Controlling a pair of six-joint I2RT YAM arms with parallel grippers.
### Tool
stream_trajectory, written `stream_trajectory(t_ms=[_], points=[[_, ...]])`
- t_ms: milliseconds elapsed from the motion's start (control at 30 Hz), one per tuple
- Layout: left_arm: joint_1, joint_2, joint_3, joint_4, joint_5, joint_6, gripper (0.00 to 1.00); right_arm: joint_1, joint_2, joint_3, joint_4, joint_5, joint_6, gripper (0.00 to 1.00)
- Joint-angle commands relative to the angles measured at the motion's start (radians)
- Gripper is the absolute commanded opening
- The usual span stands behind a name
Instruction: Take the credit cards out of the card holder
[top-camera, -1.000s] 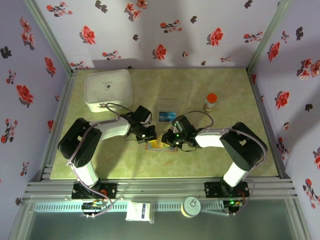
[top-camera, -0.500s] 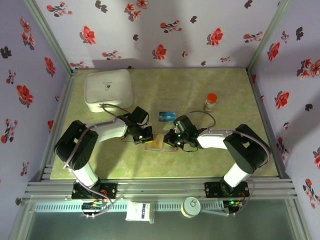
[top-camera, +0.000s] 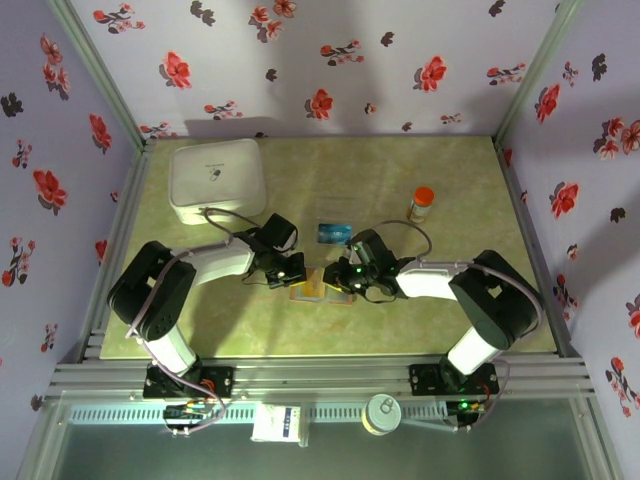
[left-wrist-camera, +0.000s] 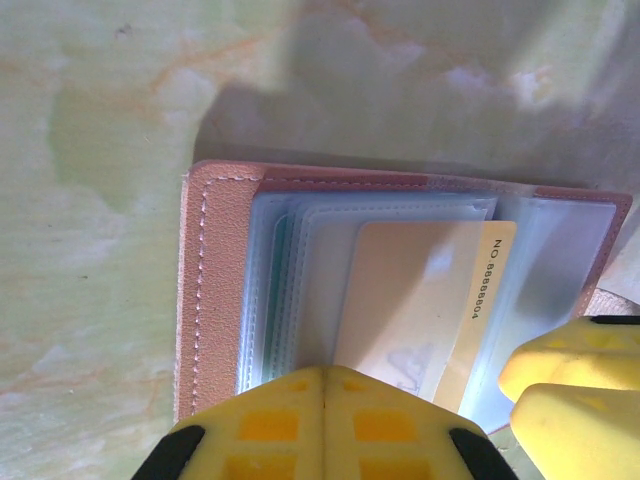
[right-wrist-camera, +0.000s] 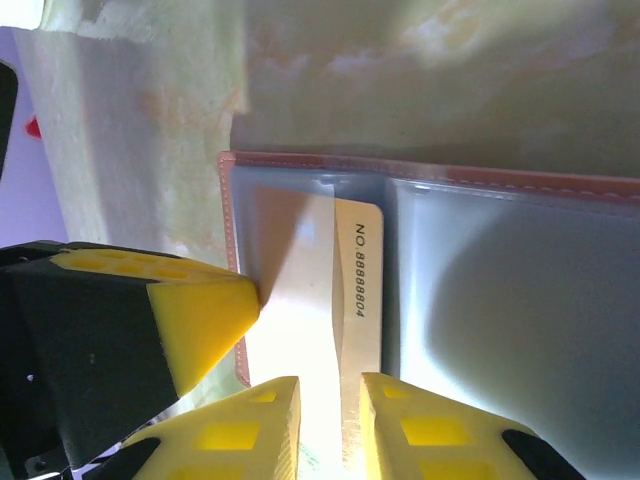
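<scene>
The card holder lies open on the table between both grippers, its brown stitched edge framing clear pockets. A pale yellow credit card printed "NO. 8888804" sticks partly out of a pocket. My left gripper is shut, and its tips press on the pockets beside that card. My right gripper stands narrowly open, its fingers either side of the card's bowed edge. Another credit card, blue, lies loose on the table behind the holder.
A white square box stands at the back left. A small bottle with an orange cap stands at the back right. Flowered walls close in the table on three sides.
The right gripper's jaws have parted a little around the yellow card's edge. Both arms stay close over the holder, having shifted only slightly.
</scene>
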Motion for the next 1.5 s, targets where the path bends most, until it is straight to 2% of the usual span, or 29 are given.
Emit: stream_trajectory(t_ms=[0,200,467,667,1067,1467], points=[[0.004,0.009,-0.015,-0.031,-0.015,0.004,0.02,0.013,0.03,0.024,0.04,-0.033,0.008,0.24],[0.005,0.003,-0.015,-0.031,-0.015,0.003,0.02,0.015,0.068,0.031,0.05,-0.043,0.014,0.24],[0.005,0.008,-0.012,-0.03,-0.011,0.001,0.01,0.02,0.075,0.027,0.069,-0.053,0.019,0.19],[0.004,0.011,-0.013,-0.027,-0.009,-0.001,0.02,0.02,0.09,0.047,-0.001,-0.038,0.009,0.23],[0.005,0.01,-0.01,-0.026,-0.008,-0.001,0.02,0.02,-0.026,0.076,-0.218,0.076,-0.065,0.25],[-0.006,-0.038,0.02,-0.043,-0.005,-0.011,0.02,0.014,-0.073,0.066,-0.218,0.087,-0.067,0.27]])
